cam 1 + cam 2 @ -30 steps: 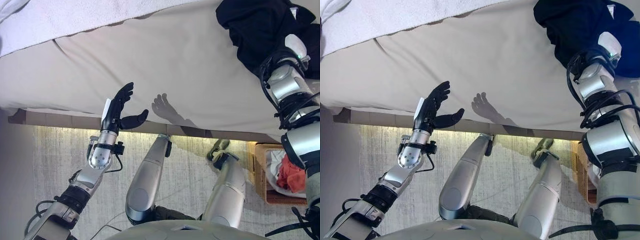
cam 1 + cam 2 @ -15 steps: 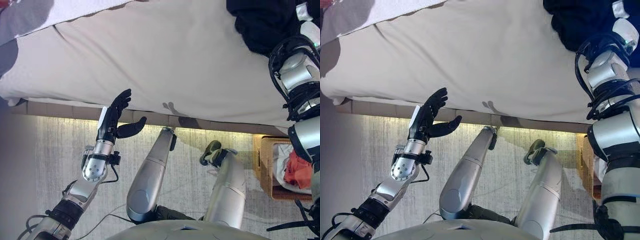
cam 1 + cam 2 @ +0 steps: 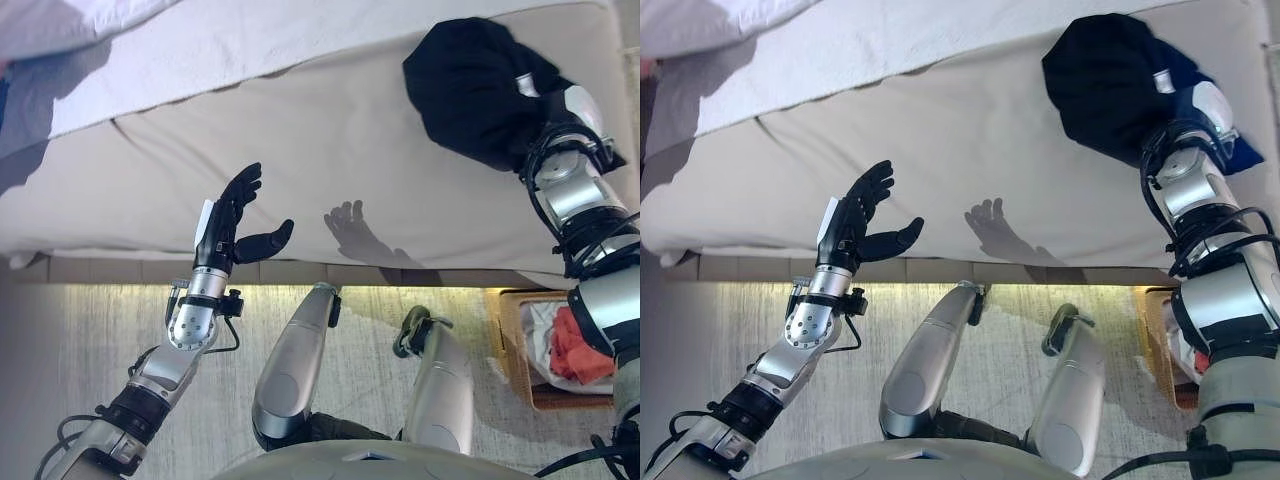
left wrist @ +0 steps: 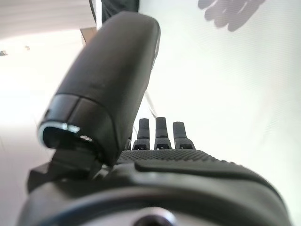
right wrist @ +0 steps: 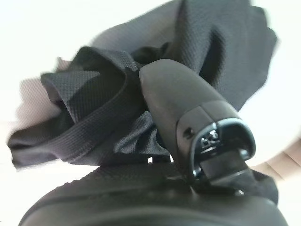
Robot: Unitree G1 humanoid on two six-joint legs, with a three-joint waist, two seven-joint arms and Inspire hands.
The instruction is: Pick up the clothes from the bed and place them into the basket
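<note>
A black garment (image 3: pixel 470 90) lies bunched on the beige bed (image 3: pixel 300 170) at its far right. My right hand (image 5: pixel 188 127) is buried in it; in the right wrist view the thumb presses into gathered folds of the black cloth (image 5: pixel 108 113), and the fingers are hidden under it. My left hand (image 3: pixel 232 225) hovers open and empty over the bed's front edge, fingers straight and thumb out, as the left wrist view (image 4: pixel 113 84) also shows. A wicker basket (image 3: pixel 508 335) stands on the floor at the lower right, below the right arm.
The basket holds a red cloth (image 3: pixel 580 345) and a white one (image 3: pixel 545 320). A white blanket (image 3: pixel 200 50) covers the far part of the bed. A pale rug (image 3: pixel 120 320) lies on the floor in front of the bed.
The whole picture has shifted, so the camera moved. My right hand stays in the black garment, which looks more bunched around it. The left hand keeps its open pose.
</note>
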